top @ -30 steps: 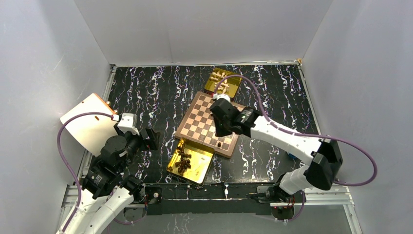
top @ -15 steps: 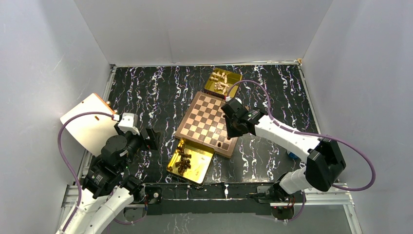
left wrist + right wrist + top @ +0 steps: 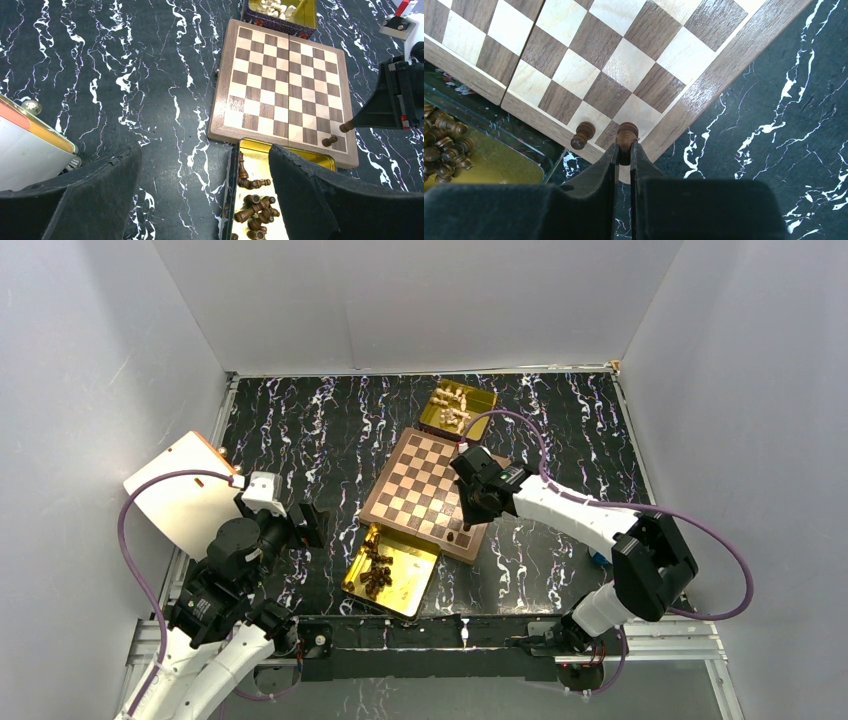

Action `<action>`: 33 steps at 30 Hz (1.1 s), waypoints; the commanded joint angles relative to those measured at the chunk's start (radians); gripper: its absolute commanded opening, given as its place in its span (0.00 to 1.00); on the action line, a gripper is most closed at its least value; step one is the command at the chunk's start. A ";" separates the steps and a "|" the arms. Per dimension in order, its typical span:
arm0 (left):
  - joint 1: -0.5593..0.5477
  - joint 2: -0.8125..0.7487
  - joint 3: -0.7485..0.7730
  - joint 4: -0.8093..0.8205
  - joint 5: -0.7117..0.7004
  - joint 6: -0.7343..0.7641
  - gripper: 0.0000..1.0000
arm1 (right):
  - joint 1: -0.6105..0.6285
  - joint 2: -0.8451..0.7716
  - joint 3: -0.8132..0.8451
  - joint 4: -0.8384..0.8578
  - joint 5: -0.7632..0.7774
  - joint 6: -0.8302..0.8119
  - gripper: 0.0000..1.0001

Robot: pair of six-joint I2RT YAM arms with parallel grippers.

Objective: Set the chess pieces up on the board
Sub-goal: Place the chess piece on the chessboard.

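While the top view sits too far off to show any grip, it gives the layout: the board point(image 3: 425, 490) lies askew mid-table, with a far tray point(image 3: 485, 398) of pale men just beside one edge and a near tray point(image 3: 418, 575) of dark men against the opposite one, so each supply sits by its own side. The right gripper point(image 3: 468, 522) hangs over the board's near right corner, and the left gripper point(image 3: 308, 524) waits well apart to the left. From the left wrist, that gripper's fingers point(image 3: 75, 195) stand wide apart on nothing, probably parked clear so the arms don't cross. From the right wrist, the jaws are clamped on a dark piece point(image 3: 627, 133), its base poking past the fingertips at the light square next to the corner one; whether it touches the wood I cannot tell. A placed piece point(image 3: 582, 135) rests one square over diagonally, so I judge the dark row is being filled from this corner.
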 commanded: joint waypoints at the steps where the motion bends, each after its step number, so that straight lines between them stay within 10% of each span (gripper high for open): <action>1: 0.006 -0.009 -0.008 0.016 -0.008 0.000 0.94 | -0.011 0.012 0.014 0.020 0.005 0.000 0.17; 33: 0.006 0.002 -0.007 0.016 0.006 -0.002 0.94 | -0.022 0.050 0.039 0.011 -0.013 0.001 0.34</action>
